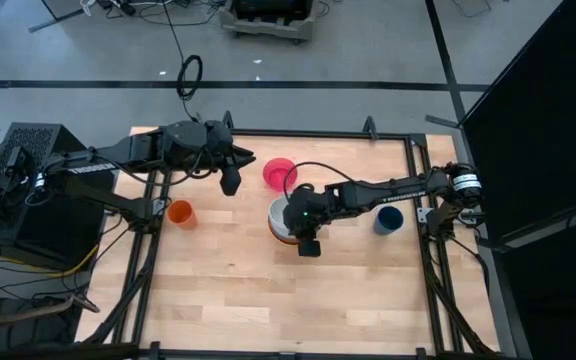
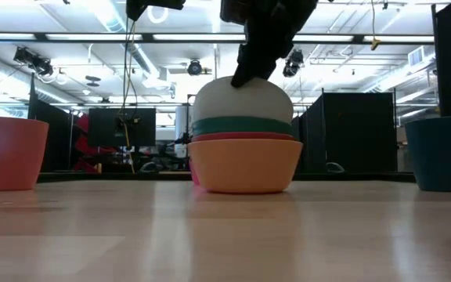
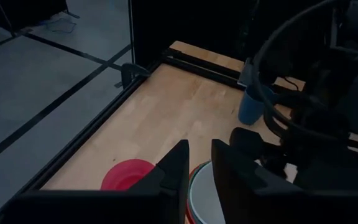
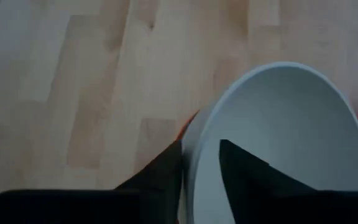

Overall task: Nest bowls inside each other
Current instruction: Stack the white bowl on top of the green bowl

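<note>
An orange-yellow bowl (image 2: 245,168) stands mid-table with a red bowl (image 2: 245,138) and a teal bowl (image 2: 241,125) nested in it; only their rims show. The white bowl (image 2: 241,102) sits on top, tilted, its outer wall turned to the near side. My right gripper (image 4: 201,162) is open and comes down from the right side, straddling that bowl's rim. The pink bowl (image 1: 280,172) rests alone on its base just behind the stack. My left gripper (image 1: 230,185) hovers left of the pink bowl, slightly open with nothing between its fingers. My right gripper has one finger inside the white bowl and one outside, at the near part of its rim (image 4: 194,134), slanting down from the right side. A gap shows between the inner finger (image 4: 241,165) and the wall. Whether the outer finger touches the rim, I cannot tell.
A small orange cup (image 1: 180,212) stands left of the stack and a small dark blue cup (image 1: 388,219) to its right. A dark frame (image 1: 418,200) runs round the table. Bare wood lies along the near side.
</note>
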`<state>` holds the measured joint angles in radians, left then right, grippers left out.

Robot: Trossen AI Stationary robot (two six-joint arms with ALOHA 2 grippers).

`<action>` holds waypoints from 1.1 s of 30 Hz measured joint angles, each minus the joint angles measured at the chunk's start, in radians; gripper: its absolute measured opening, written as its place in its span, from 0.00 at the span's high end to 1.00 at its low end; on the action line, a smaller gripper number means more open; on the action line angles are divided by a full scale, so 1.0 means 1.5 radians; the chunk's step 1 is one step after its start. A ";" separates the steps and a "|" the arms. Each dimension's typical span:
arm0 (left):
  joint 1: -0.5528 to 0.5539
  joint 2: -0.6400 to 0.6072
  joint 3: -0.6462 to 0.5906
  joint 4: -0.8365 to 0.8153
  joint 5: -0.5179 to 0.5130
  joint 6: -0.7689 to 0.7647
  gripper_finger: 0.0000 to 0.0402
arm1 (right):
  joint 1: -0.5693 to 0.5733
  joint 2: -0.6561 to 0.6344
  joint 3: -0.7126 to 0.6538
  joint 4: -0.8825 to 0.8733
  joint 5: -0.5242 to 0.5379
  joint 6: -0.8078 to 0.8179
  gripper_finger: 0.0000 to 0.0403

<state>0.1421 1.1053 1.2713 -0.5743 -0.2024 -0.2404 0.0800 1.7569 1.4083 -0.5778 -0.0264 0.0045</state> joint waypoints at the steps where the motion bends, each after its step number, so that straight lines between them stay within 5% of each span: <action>1: 0.000 0.000 0.000 0.000 0.000 0.000 0.86 | -0.003 0.000 0.000 -0.001 0.000 0.003 0.72; 8: 0.000 0.000 0.000 -0.002 0.000 0.000 0.87 | -0.012 0.000 0.003 0.015 0.001 0.023 0.62; 23: 0.000 0.000 0.000 -0.019 0.000 0.000 0.87 | -0.020 -0.002 0.062 0.069 0.037 0.117 0.81; 25: 0.000 0.000 0.000 -0.024 0.000 0.000 0.87 | -0.020 -0.002 0.066 0.083 0.041 0.124 0.92; 33: 0.000 0.000 0.000 -0.027 0.000 0.000 0.88 | 0.009 -0.002 0.062 0.024 0.208 0.202 1.00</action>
<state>0.1421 1.1053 1.2713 -0.6143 -0.2020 -0.2402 0.0938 1.7535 1.5009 -0.5421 0.2849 0.3068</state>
